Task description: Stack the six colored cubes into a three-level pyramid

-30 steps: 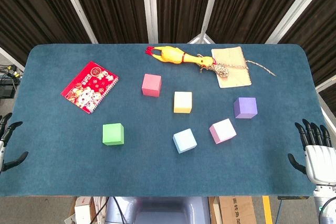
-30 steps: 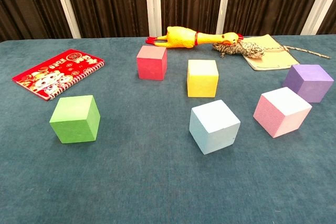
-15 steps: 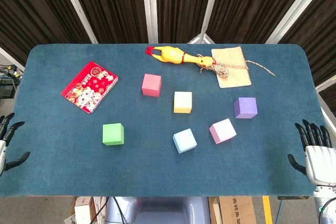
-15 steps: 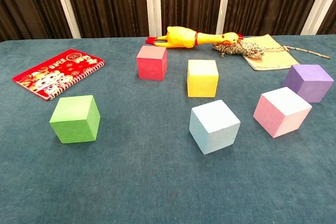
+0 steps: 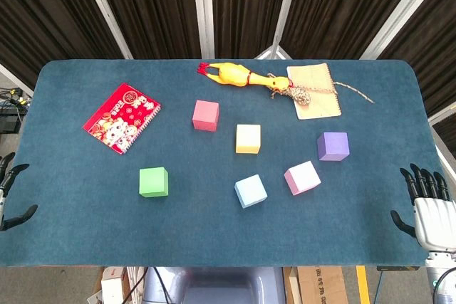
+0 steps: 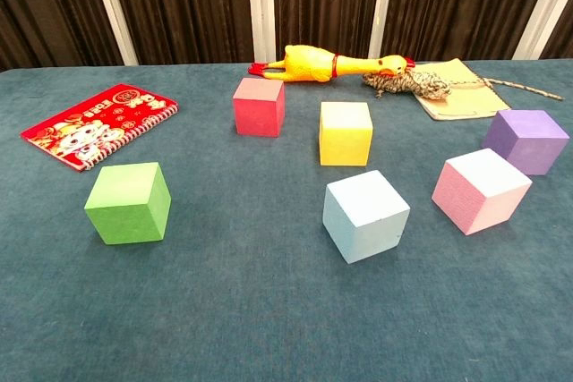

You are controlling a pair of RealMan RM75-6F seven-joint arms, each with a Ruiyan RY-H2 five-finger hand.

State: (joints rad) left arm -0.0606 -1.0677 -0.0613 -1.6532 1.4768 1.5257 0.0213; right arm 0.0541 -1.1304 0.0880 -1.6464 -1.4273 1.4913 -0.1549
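Six cubes sit apart on the blue bench, none stacked: red cube far, yellow cube beside it, green cube left, blue cube near, pink cube and purple cube right. Right hand waits off the right edge, fingers spread, holding nothing. Left hand is cut off at the left edge; its fingers are apart and hold nothing.

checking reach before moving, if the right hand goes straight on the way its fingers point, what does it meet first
Nothing, as far as the head view shows: the right hand points up the table's right edge, well right of the purple cube. Depth is unclear.
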